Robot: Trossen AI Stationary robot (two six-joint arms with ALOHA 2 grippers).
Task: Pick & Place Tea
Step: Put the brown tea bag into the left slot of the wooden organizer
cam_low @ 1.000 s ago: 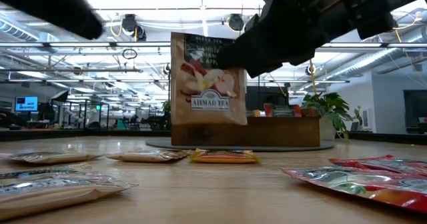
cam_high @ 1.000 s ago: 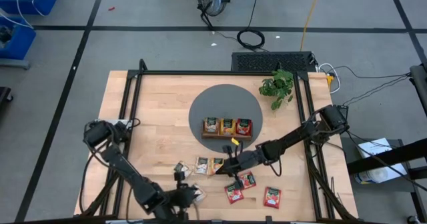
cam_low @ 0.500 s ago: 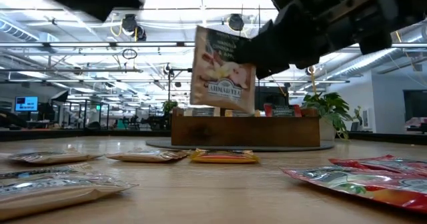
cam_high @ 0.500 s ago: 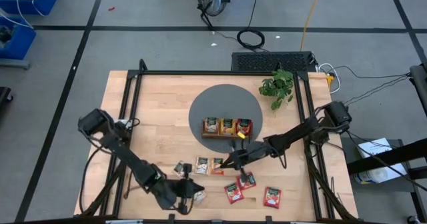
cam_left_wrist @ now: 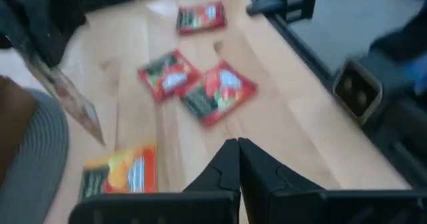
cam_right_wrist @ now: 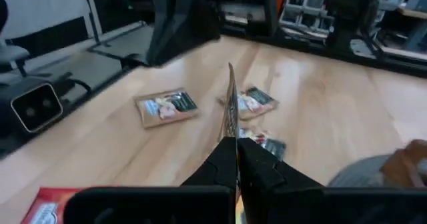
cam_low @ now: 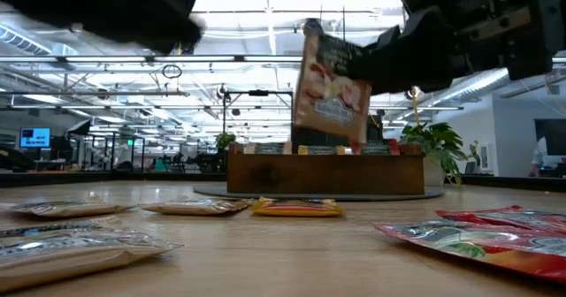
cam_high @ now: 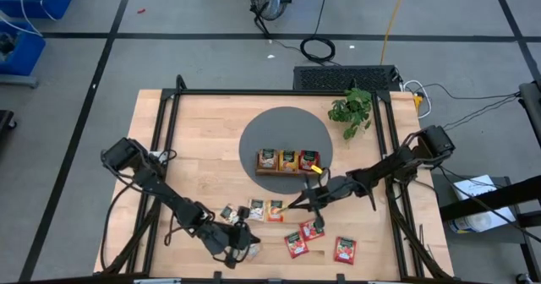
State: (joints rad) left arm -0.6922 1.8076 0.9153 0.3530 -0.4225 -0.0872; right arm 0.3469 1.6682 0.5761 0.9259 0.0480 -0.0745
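One cream-white tea sachet with a dark green top [cam_low: 332, 89] hangs pinched in our right hand [cam_high: 297, 204], mid-carry just short of the brown wooden three-compartment tray [cam_high: 287, 171], so next we need a careful lowering into a compartment, while our left hand [cam_high: 239, 242], fingers together and empty, waits near the surface's front edge.

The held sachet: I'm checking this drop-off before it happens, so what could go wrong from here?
The right gripper pinches the sachet only by one edge, and it hangs tilted short of the tray, so it might slip or land askew. The tray's compartments already show sachets in the high view, so it may catch on one. The left gripper, shut, waits near the loose red sachets.
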